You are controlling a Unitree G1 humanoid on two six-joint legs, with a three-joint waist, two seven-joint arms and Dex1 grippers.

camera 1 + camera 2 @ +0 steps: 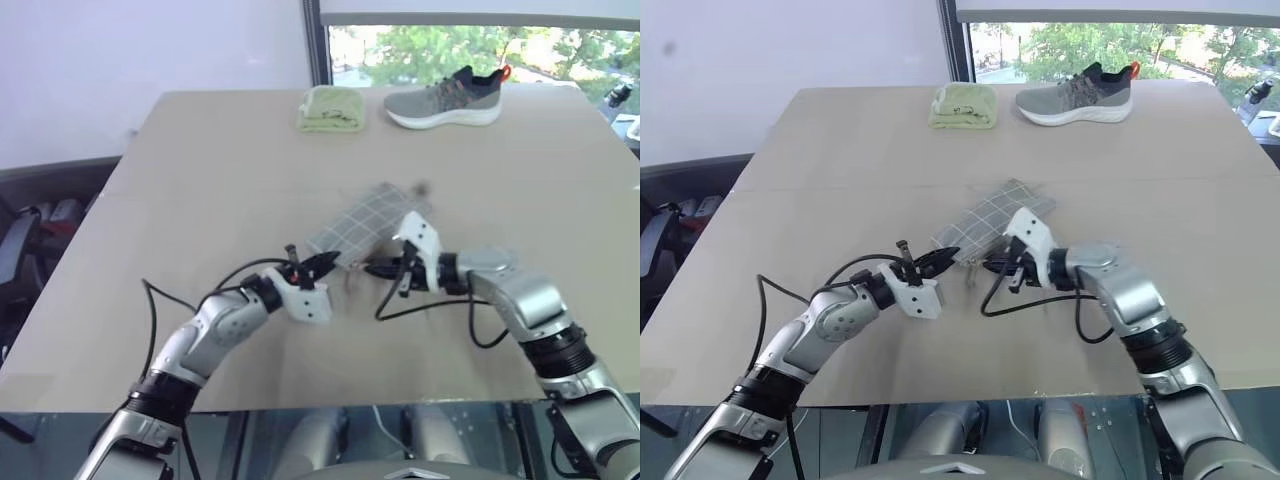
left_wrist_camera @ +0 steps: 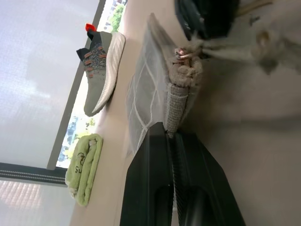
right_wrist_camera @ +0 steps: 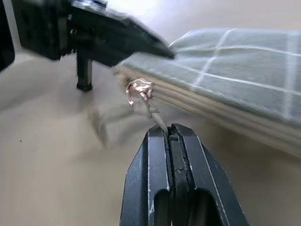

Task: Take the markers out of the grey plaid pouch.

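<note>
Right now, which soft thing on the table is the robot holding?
The grey plaid pouch, pinched by both tools: left tool and right tool. The folded green cloth and sneaker sit untouched at the far edge.

**Head pair looks down, wrist cameras sit close at the pouch**

The two head views look forward and down over the tan table [image 1: 200,150] from above the arms, taking in its far edge and the window beyond. Each wrist camera looks along its own fingers, very near the grey plaid pouch [image 2: 146,94]. All four views share the pouch; the left wrist view also catches the sneaker [image 2: 101,70] and the folded cloth [image 2: 84,169].
</note>
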